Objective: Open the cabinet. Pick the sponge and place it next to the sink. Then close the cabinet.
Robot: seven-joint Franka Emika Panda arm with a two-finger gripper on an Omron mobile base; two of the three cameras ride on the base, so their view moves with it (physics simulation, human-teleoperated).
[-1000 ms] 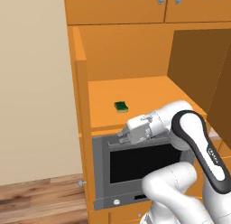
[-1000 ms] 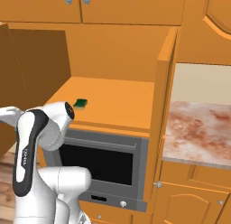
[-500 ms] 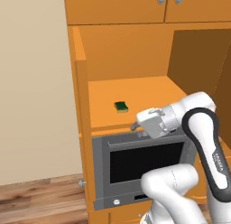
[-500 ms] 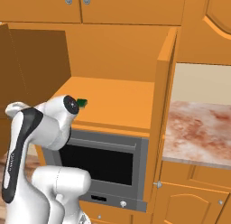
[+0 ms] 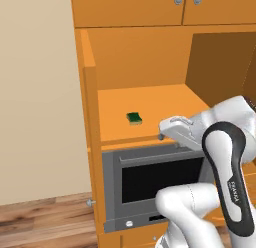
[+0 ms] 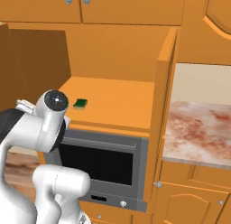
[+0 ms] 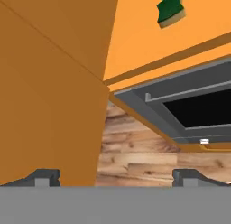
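The gripper (image 7: 115, 175) stands wide open, and nothing is between its two tips. In the hand view the tips rise far apart at the bottom, one before the orange door (image 7: 49, 105) and one before the wooden floor (image 7: 144, 151). In the left base view the gripper (image 5: 167, 129) is at the front edge of the shelf (image 5: 150, 109), above the grey oven (image 5: 155, 179).

The sponge (image 5: 133, 118) lies flat on the shelf, green side up, near the gripper but apart from it. In the right base view the sponge (image 6: 80, 103) is just beside the round white joint of the arm (image 6: 54, 111). In the hand view the sponge (image 7: 171, 11) is near the top edge.

The cabinet (image 6: 113, 51) is open, both tall doors swung outward. To the right a marbled counter (image 6: 198, 128) lies lower than the shelf.
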